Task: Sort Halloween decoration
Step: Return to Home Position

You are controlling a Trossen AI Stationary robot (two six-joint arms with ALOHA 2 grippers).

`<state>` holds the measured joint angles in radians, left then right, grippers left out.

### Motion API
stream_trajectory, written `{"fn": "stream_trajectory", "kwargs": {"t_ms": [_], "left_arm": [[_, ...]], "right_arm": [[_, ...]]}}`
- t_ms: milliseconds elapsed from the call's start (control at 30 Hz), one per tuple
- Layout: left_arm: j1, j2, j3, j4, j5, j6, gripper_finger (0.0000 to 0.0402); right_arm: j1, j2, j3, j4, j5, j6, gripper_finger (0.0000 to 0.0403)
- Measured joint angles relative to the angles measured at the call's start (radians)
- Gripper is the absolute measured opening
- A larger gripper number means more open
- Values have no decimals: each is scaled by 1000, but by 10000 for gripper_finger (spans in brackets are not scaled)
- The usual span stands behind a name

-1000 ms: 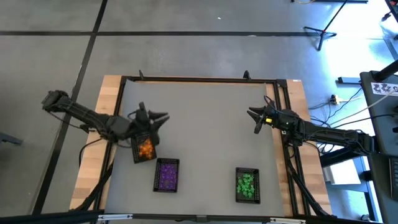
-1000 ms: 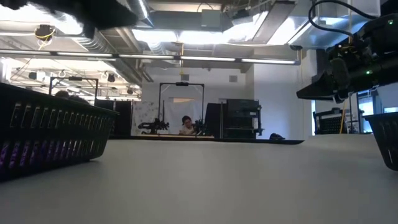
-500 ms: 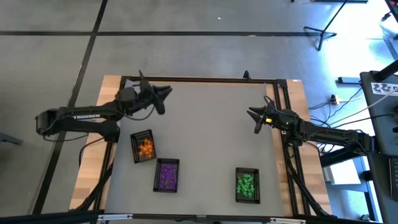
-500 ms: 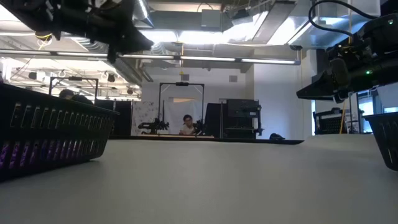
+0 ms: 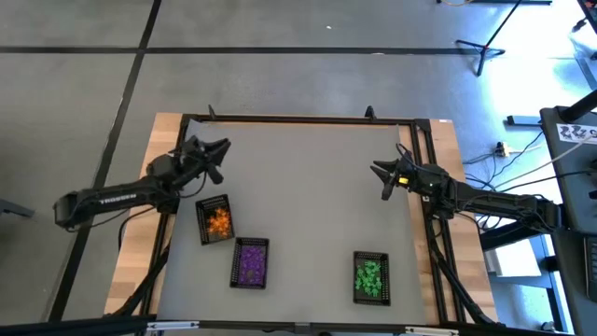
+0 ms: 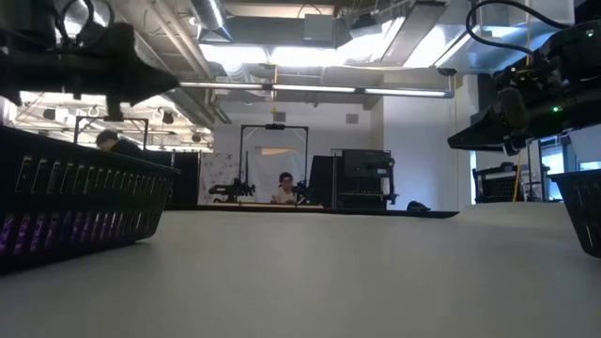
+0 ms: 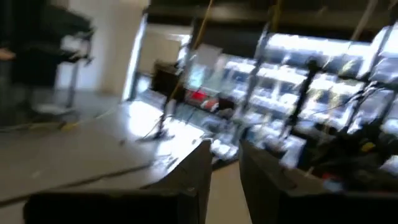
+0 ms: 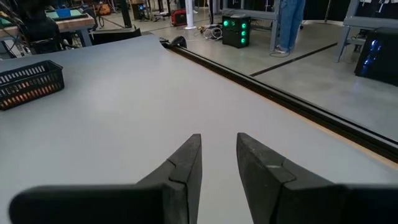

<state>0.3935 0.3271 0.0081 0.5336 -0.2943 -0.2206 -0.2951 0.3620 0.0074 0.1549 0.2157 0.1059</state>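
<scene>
While the left arm point(image 5: 121, 194) stretches in from the left edge of the high view, bent at the elbow and angled up toward the centre, its left gripper point(image 5: 218, 154) hangs over the upper-left part of the grey table point(image 5: 308, 187). It sits above the mesh trays in the frame and touches none of them. In its wrist view the two dark fingers point(image 7: 198, 177) stand a narrow gap apart with nothing between them. The right arm point(image 5: 485, 201) reaches in low from the right edge. The right gripper point(image 5: 381, 179) points left just inside the table's right border, its fingers point(image 8: 186, 167) also slightly parted and empty over bare tabletop.

All the Halloween decoration lies sorted in the lower part of the high view. The orange trinkets point(image 5: 217, 221) fill a tilted black mesh tray point(image 5: 201, 217) at lower left. The purple trinkets point(image 5: 250, 263) lie in a second tray point(image 5: 250, 242) just below and right of it. The green trinkets point(image 5: 369, 275) rest in a third tray point(image 5: 371, 254), well apart at lower right.

In the low view the left gripper shows dark at upper left and the right one at upper right, both clear of the surface.
</scene>
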Motion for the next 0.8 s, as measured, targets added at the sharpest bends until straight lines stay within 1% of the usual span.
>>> {"fn": "stream_trajectory", "kwargs": {"t_ms": [67,167,233,300,467,800], "left_arm": [[4,-70,5,-127,-39,-7,75],[4,-137,4,-289,-122,-37,75],[4,-170,3,-393,-158,-53,75],[4,-177,3,-478,-171,-61,75],[4,-157,4,-480,-141,46,75],[4,-157,4,-479,-142,56,75]], "right_arm": [[0,0,0,0,0,0,99],[0,0,0,0,0,0,99],[0,0,0,0,0,0,99],[0,0,0,0,0,0,99],[0,0,0,-2,0,0,99],[0,0,0,-1,0,0,99]]}}
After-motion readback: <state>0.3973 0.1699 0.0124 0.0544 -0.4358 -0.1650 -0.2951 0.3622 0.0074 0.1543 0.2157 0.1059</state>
